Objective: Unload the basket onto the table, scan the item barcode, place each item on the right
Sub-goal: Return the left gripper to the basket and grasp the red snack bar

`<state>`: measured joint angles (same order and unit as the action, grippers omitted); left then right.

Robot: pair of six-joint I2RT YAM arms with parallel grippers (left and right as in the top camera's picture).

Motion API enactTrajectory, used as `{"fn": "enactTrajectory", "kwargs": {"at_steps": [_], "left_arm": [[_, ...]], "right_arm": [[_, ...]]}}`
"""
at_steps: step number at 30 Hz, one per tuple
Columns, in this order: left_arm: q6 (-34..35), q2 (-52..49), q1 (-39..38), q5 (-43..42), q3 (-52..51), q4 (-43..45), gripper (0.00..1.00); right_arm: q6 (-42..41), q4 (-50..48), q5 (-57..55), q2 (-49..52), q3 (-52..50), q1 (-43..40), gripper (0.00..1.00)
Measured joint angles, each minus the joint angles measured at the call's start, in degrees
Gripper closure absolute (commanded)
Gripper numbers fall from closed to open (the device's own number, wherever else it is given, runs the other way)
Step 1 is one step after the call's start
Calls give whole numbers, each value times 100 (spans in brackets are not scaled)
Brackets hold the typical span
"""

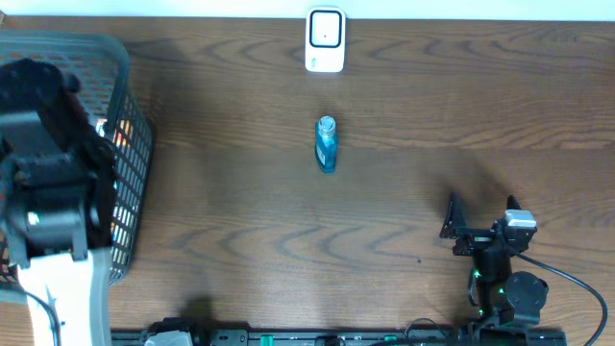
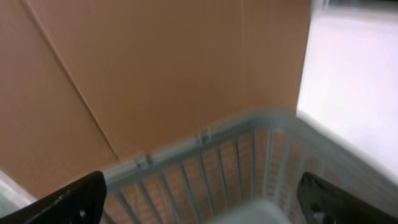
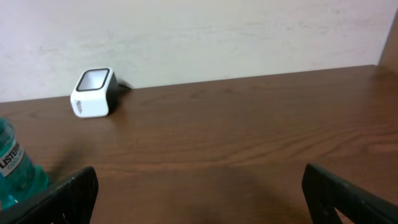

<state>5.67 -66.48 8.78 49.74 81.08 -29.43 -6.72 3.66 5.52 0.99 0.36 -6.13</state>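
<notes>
A wooden table (image 1: 384,240) seen from above, described around one landmark, a small blue bottle (image 1: 327,144) near its middle.

Well to the left of the bottle, a grey wire basket (image 1: 135,144) sits at the table's edge. The left claw (image 2: 199,205) hangs over it, jaws spread wide and holding nothing.

Beyond the bottle, well apart from it, a white barcode scanner (image 1: 325,40) stands with its window facing up.

To the right of the bottle and nearer the front edge, the right claw (image 1: 480,207) is also wide open and empty.

Risks, as a judgement: the bottle is light and rounded, so a finger that touches it off-centre could tip it or send it rolling. No barcode is visible in any view, so the bottle might reach the scanner with the wrong side facing the window.

The bottle is clear blue plastic with blue liquid and a pale cap. It seems to stand upright. The right wrist view shows a Listerine label.
</notes>
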Motion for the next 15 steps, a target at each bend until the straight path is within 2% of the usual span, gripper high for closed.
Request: {"fn": "enactTrajectory", "kwargs": {"at_steps": [4, 7, 9, 15], "left_arm": [[1193, -743, 1189, -1480, -2, -824, 2], [1738, -1272, 1716, -2302, -7, -1143, 2], [1987, -1676, 1991, -2824, -7, -1384, 2], [2299, -2343, 2275, -3598, -9, -1943, 2]], "right_arm": [[0, 0, 0, 0, 0, 0, 1], [0, 0, 0, 0, 0, 0, 1], [0, 0, 0, -2, 0, 0, 1], [0, 0, 0, 0, 0, 0, 1]]}}
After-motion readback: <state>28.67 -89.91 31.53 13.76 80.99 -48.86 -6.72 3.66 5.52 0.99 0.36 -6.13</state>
